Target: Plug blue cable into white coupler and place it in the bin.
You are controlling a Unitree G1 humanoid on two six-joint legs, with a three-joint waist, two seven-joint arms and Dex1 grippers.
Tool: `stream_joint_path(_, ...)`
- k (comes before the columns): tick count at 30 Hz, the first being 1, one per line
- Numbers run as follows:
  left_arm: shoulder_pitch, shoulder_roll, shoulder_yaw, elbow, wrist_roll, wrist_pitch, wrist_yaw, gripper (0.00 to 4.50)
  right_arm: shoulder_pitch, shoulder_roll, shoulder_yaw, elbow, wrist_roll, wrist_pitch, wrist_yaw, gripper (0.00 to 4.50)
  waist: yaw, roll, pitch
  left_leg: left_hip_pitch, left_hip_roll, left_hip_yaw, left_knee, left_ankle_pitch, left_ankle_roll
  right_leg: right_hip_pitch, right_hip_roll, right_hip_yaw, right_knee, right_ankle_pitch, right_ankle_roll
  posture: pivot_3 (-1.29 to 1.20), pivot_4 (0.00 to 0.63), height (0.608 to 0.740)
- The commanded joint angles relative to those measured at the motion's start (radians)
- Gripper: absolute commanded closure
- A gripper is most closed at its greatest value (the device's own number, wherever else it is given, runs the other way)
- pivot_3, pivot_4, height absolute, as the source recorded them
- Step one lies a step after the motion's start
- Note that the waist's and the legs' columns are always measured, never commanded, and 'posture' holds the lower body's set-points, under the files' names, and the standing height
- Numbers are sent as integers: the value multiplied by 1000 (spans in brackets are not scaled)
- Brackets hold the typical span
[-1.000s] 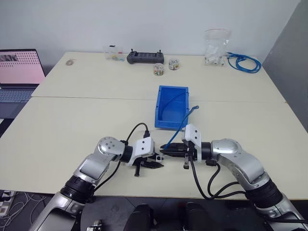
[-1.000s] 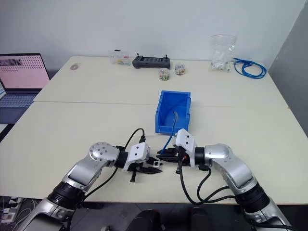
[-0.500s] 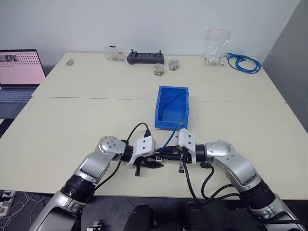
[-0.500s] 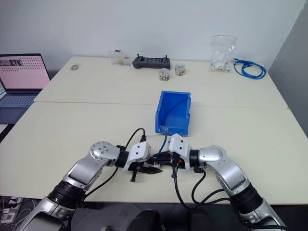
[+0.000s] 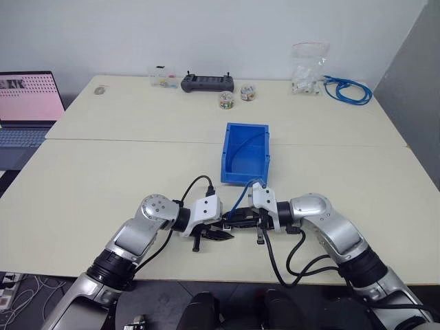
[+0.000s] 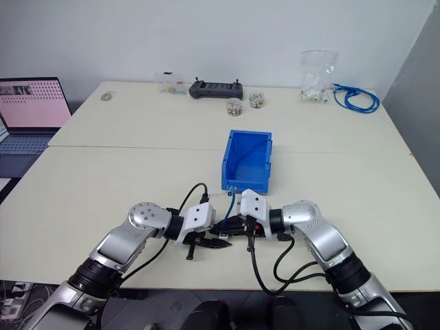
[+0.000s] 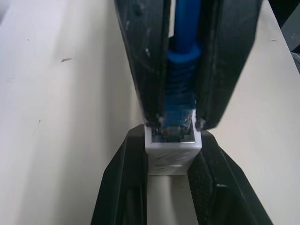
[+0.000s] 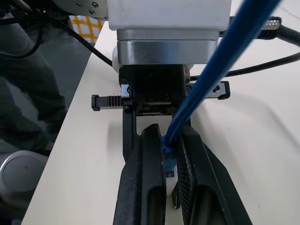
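- At the table's near edge the left gripper (image 7: 172, 161) clamps the white coupler (image 7: 172, 152)
- Facing it, the right gripper (image 8: 169, 154) pinches the blue cable (image 8: 220, 61) just behind its plug, which sits at the coupler's socket
- Beyond them stands the bin (image 5: 245, 165), the cable's far end sticking up free short of it

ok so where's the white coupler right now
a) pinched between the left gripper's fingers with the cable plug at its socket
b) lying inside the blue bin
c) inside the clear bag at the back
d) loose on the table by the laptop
a: in the left wrist view the white coupler sits between the left gripper fingers, while the right gripper, shut on the blue cable, has the plug at the coupler's socket.
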Motion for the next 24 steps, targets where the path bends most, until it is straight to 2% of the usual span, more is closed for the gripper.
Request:
stream_joint_path(1, 6, -10, -25, 2, 19, 9, 10, 3713, -15, -4, 94, 39, -41, 18, 80, 4446, 0, 0, -1, 0, 0, 0, 0, 0, 0, 0, 0, 0, 0, 0, 0, 0, 150, 740)
stream_joint_path(7, 5, -16, -27, 7, 23, 7, 10, 3713, -24, -14, 150, 93, -101, 23, 125, 4446, 0, 1, -7, 2, 0, 0, 0, 0, 0, 2, 0, 0, 0, 0, 0, 0, 150, 740)
stream_joint_path(24, -19, -53, -18, 55, 41, -18, 25, 3713, -11, 7, 181, 199, -140, 51, 151, 4446, 0, 5, -27, 15, 0, 0, -3, -1, 1, 15, 0, 1, -3, -4, 3, 0, 150, 740)
